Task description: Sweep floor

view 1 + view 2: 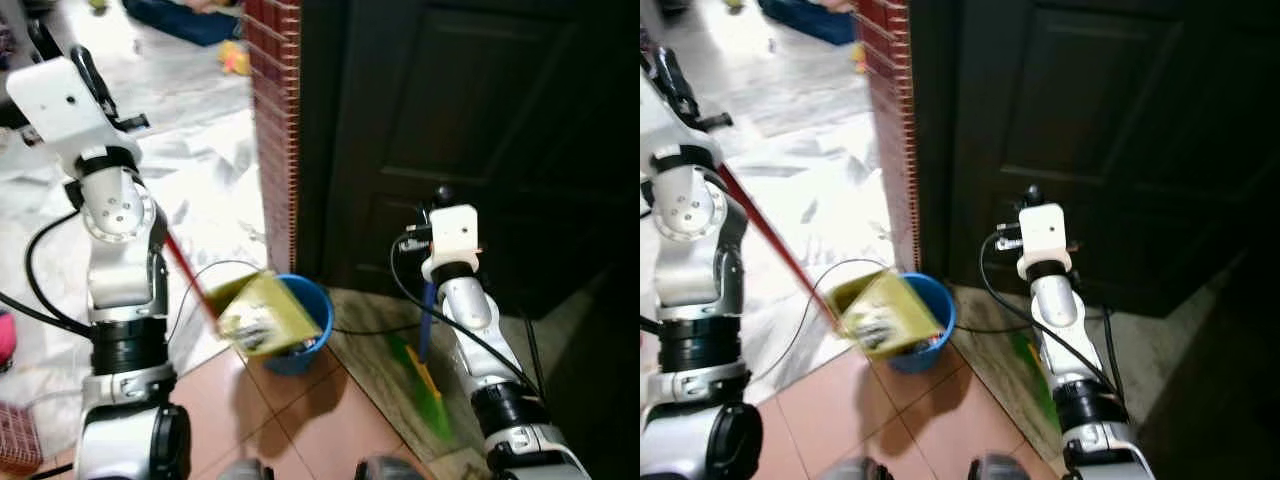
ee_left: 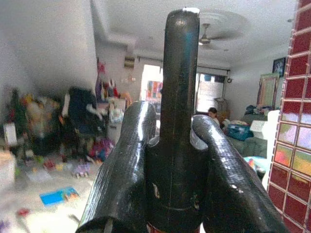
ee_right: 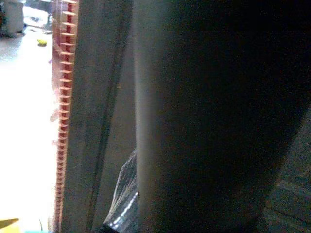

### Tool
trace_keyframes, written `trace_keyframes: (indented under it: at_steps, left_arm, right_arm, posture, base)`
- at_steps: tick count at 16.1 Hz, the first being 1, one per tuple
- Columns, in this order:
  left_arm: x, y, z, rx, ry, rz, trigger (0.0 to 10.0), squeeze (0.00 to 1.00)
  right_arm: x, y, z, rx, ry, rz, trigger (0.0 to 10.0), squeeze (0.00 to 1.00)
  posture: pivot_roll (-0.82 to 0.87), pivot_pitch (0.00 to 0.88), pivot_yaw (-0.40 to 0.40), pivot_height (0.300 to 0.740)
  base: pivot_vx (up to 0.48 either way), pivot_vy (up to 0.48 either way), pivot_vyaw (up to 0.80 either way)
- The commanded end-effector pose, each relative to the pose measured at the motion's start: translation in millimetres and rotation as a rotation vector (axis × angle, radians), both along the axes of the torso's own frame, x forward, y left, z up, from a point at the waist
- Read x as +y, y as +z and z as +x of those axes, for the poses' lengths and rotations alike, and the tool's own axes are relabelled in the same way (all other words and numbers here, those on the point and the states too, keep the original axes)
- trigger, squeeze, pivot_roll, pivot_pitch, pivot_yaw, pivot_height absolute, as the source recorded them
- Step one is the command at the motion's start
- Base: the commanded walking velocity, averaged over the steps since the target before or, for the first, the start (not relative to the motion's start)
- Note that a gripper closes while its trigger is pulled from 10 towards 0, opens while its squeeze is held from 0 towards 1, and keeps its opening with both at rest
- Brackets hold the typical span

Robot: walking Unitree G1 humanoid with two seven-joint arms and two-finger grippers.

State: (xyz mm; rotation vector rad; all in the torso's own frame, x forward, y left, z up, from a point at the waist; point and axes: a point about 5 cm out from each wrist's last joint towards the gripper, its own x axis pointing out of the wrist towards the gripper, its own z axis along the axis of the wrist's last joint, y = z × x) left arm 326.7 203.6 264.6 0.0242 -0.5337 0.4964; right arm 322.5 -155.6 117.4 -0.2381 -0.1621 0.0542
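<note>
A yellow-green dustpan [image 1: 262, 315] on a long red handle [image 1: 185, 265] hangs tilted over the rim of a blue bucket [image 1: 305, 335]. My left gripper [image 2: 177, 126] is raised high at the left, and its fingers [image 2: 131, 155] are shut around the dark top end of that handle. A broom with a blue handle [image 1: 427, 320] and green bristles [image 1: 425, 395] stands on the stone floor before the dark door. My right gripper [image 1: 440, 197] is at the top of that handle. In the right wrist view a thick dark shaft [image 3: 204, 121] runs close along the camera.
A red brick pillar [image 1: 275, 120] stands just behind the bucket, beside a dark wooden door [image 1: 450, 130]. A black cable [image 1: 360, 328] trails across the floor by the bucket. Toys [image 1: 235, 60] lie on the far marble floor. A red-tiled pillar stands at lower left.
</note>
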Motion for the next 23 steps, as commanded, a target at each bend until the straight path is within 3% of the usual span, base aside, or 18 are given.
trace_keyframes:
  at_steps: [1, 4, 5, 7, 9, 11, 13, 15, 17, 18, 19, 21, 22, 23]
  left_arm:
    - [-8.6, 17.0, -4.2, -0.096, -0.012, 0.027, 10.0, 0.0]
    - [-13.7, 21.9, -6.2, -0.126, -0.011, 0.089, 10.0, 0.0]
    - [-23.6, 23.4, -7.9, -0.144, -0.038, 0.156, 10.0, 0.0]
    - [-30.7, 24.2, -8.9, -0.159, -0.057, 0.198, 10.0, 0.0]
    - [-52.7, 24.0, -13.6, -0.199, -0.133, 0.3, 10.0, 0.0]
    - [-66.9, 20.1, -16.3, -0.213, -0.207, 0.332, 10.0, 0.0]
    - [-89.0, 9.5, -21.1, -0.213, -0.343, 0.36, 10.0, 0.0]
    - [-97.2, 4.1, -23.6, -0.213, -0.407, 0.379, 10.0, 0.0]
    - [-111.3, -10.3, -29.4, -0.19, -0.536, 0.463, 10.0, 0.0]
    - [-121.5, -22.9, -36.0, -0.175, -0.657, 0.546, 10.0, 0.0]
    - [-125.3, -26.0, -39.5, -0.177, -0.714, 0.569, 10.0, 0.0]
    - [-139.1, -37.9, -49.7, -0.155, -0.888, 0.701, 10.0, 0.0]
    - [-147.1, -46.2, -57.1, -0.153, -0.964, 0.863, 10.0, 0.0]
    - [-147.8, -47.8, -58.5, -0.156, -0.981, 0.878, 10.0, 0.0]
  right_arm:
    - [-9.1, 7.3, 2.1, -0.027, -0.017, -0.035, 10.0, 0.0]
    - [-8.4, 7.1, 2.3, -0.026, -0.014, -0.036, 10.0, 0.0]
    - [-7.7, 7.2, 2.1, -0.027, -0.012, -0.034, 10.0, 0.0]
    - [-7.8, 7.6, 2.5, -0.027, -0.012, -0.034, 10.0, 0.0]
    - [-7.8, 7.7, 3.2, -0.028, -0.013, -0.035, 10.0, 0.0]
    - [-7.4, 7.4, 3.0, -0.028, -0.013, -0.036, 10.0, 0.0]
    - [-6.2, 7.6, 3.1, -0.03, -0.011, -0.037, 10.0, 0.0]
    - [-6.5, 8.0, 3.9, -0.031, -0.011, -0.038, 10.0, 0.0]
    - [-8.0, 9.8, 5.1, -0.035, -0.015, -0.041, 10.0, 0.0]
    - [-8.0, 9.8, 5.1, -0.036, -0.016, -0.042, 10.0, 0.0]
    - [-8.0, 9.6, 4.9, -0.036, -0.015, -0.042, 10.0, 0.0]
    - [-7.9, 9.0, 4.4, -0.036, -0.013, -0.042, 10.0, 0.0]
    - [-8.1, 8.9, 4.6, -0.036, -0.013, -0.043, 10.0, 0.0]
    - [-7.9, 9.0, 4.8, -0.037, -0.013, -0.044, 10.0, 0.0]
  posture:
    - [0.01, 0.0, 0.015, 0.74]
    - [0.01, 0.0, 0.015, 0.74]
    - [0.02, 0.0, 0.013, 0.74]
    - [0.02, 0.0, 0.011, 0.74]
    - [0.02, 0.0, 0.011, 0.74]
    - [0.02, 0.0, 0.012, 0.74]
    - [0.01, 0.0, 0.012, 0.74]
    - [0.01, 0.0, 0.011, 0.74]
    - [0.01, 0.0, 0.011, 0.74]
    - [0.01, 0.0, 0.011, 0.74]
    - [0.01, 0.0, 0.011, 0.74]
    - [0.01, 0.0, 0.011, 0.74]
    - [0.01, 0.0, 0.009, 0.74]
    - [0.01, 0.0, 0.009, 0.74]
  base:
    - [0.48, 0.0, 0.0]
    - [0.0, 0.0, 0.0]
    - [0.0, 0.0, 0.0]
    - [0.0, 0.0, 0.0]
    - [0.0, 0.0, 0.0]
    - [0.0, 0.0, 0.0]
    - [0.0, 0.0, 0.0]
    - [0.0, 0.0, 0.0]
    - [0.0, 0.0, 0.0]
    - [0.0, 0.0, 0.0]
    - [0.0, 0.0, 0.0]
    - [0.0, 0.0, 0.0]
    - [0.0, 0.0, 0.0]
    - [0.0, 0.0, 0.0]
